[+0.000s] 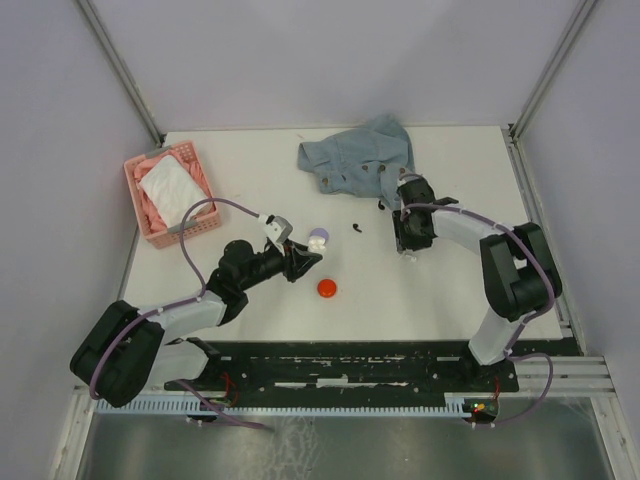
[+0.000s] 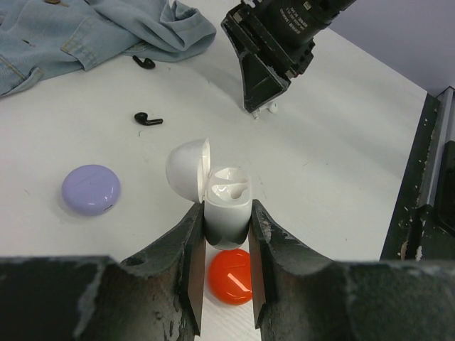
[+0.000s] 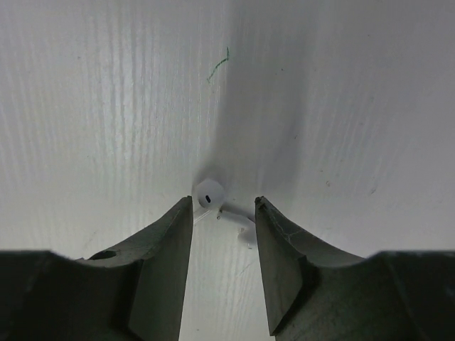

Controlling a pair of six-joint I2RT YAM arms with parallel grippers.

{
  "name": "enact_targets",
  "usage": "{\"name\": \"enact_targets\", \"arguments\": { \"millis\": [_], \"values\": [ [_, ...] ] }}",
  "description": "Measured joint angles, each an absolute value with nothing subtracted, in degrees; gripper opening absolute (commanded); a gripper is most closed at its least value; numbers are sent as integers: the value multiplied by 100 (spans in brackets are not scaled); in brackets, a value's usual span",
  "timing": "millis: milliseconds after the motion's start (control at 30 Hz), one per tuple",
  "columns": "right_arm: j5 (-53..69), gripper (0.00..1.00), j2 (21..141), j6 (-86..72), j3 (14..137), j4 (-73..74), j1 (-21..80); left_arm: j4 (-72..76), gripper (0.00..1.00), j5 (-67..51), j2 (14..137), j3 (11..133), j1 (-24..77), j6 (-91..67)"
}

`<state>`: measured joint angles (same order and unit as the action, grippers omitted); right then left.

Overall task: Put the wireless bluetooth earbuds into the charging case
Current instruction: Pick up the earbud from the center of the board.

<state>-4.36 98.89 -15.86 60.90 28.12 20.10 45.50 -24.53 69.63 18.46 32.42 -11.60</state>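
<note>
Right gripper (image 3: pixel 224 204) astride white earbud (image 3: pixel 210 192)

Red case (image 2: pixel 229 277) half hidden behind left gripper (image 2: pixel 227 213), denim cloth (image 2: pixel 71 35), perhaps a jacket, cut off

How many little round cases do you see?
3. A white case, open, in the left gripper; a lilac case beside it; a red case lying near that gripper. The jacket may hide more.

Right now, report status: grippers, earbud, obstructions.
Left gripper shut on open white case. Right gripper open, astride white earbud on table. Path to case looks clear.
</note>
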Motion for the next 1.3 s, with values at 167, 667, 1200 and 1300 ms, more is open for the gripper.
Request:
{"name": "enact_targets", "arguments": {
  "millis": [167,667,1200,1300],
  "values": [
    [-414,42,10134,-1588,6158,2770,1979,4550,3,-2458,6965,1848,3242,-1160],
    [-294,14,10302,-1577,6364,2845,1975,4552,3,-2580,6976,1848,3242,-1160],
    [189,12,7870,-1461,5883,2598,2528,5181,3,-2995,6665,1476,3232,-1160],
    [191,12,7397,-1417,5819,2440,2799,5404,3,-3103,6539,1345,3232,-1160]
  ]
}}
